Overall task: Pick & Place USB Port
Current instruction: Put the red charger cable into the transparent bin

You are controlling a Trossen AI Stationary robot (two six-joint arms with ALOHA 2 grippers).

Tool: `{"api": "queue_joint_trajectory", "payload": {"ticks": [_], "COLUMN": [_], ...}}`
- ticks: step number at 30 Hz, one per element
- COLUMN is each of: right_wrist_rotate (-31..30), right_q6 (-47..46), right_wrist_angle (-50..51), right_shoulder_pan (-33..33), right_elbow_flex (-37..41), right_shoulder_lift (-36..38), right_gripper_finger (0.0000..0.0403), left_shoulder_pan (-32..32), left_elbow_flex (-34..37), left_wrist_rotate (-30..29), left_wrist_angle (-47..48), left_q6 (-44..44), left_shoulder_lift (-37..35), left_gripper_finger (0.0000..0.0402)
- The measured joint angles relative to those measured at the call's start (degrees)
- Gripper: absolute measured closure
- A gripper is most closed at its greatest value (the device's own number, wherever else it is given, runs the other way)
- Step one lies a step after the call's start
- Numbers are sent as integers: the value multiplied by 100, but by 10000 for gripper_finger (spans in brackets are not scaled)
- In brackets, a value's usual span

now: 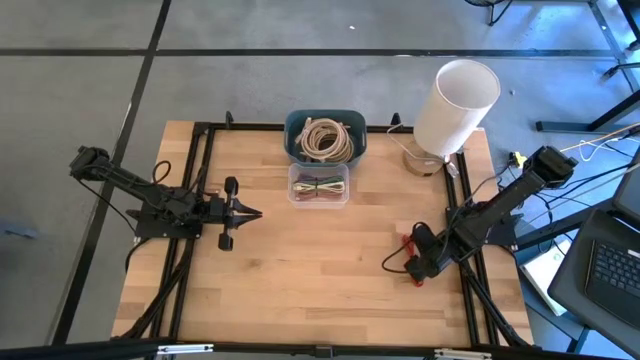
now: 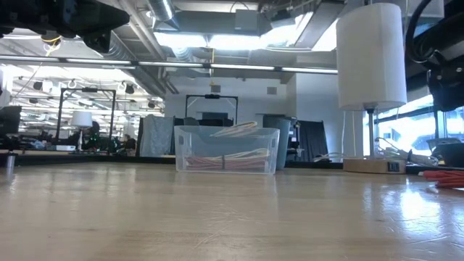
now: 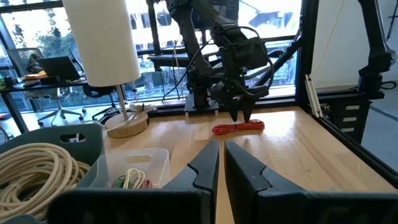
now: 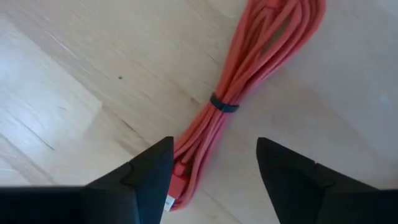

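A red USB cable, coiled into a long bundle and bound by a dark tie, lies flat on the wooden table near its right edge. My right gripper hangs open just above the bundle's near end and points down. One finger stands on each side of the end, and I see no touch. The left wrist view shows the same gripper over the red cable. My left gripper waits shut and level at the table's left, holding nothing.
A clear box of coloured cables stands at the table's far middle. Behind it is a blue bin holding a coil of beige cable. A white lamp stands at the far right, and a laptop sits beyond the right edge.
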State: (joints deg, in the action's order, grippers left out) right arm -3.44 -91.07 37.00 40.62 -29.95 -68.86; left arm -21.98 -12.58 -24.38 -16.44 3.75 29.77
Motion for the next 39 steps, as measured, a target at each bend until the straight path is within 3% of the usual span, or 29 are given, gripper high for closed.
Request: {"api": "queue_joint_trajectory", "payload": {"ticks": [11,21,25,28,30,34,39], "right_wrist_rotate": [-864,-839,-965,-1059,-1376,-2730,-4812], "right_q6": [0,-3,-6,-18,51,825,3805], "right_wrist_angle": [-209,-292,-230,-24,121,181,-121], "right_shoulder_pan": [0,4,11,7,-5,-6,-221], "right_elbow_flex": [-1,-55,-75,-212,-416,-1109,-2448], "right_shoulder_lift": [-53,-934,-1021,-995,-950,-853,-837], "right_gripper_finger": [191,220,260,328,374,380,380], "left_shoulder_pan": [0,2,0,0,1,1,0], "left_elbow_flex": [0,0,0,0,-2,0,-2], "left_wrist_rotate": [2,2,1,0,0,0,0], "left_wrist_angle": [1,-1,1,1,1,1,37], "left_q6": [0,0,0,0,0,0,0], "left_shoulder_lift": [-1,1,1,-1,1,0,-1], "left_gripper_finger": [384,384,384,384,384,384,384]}}
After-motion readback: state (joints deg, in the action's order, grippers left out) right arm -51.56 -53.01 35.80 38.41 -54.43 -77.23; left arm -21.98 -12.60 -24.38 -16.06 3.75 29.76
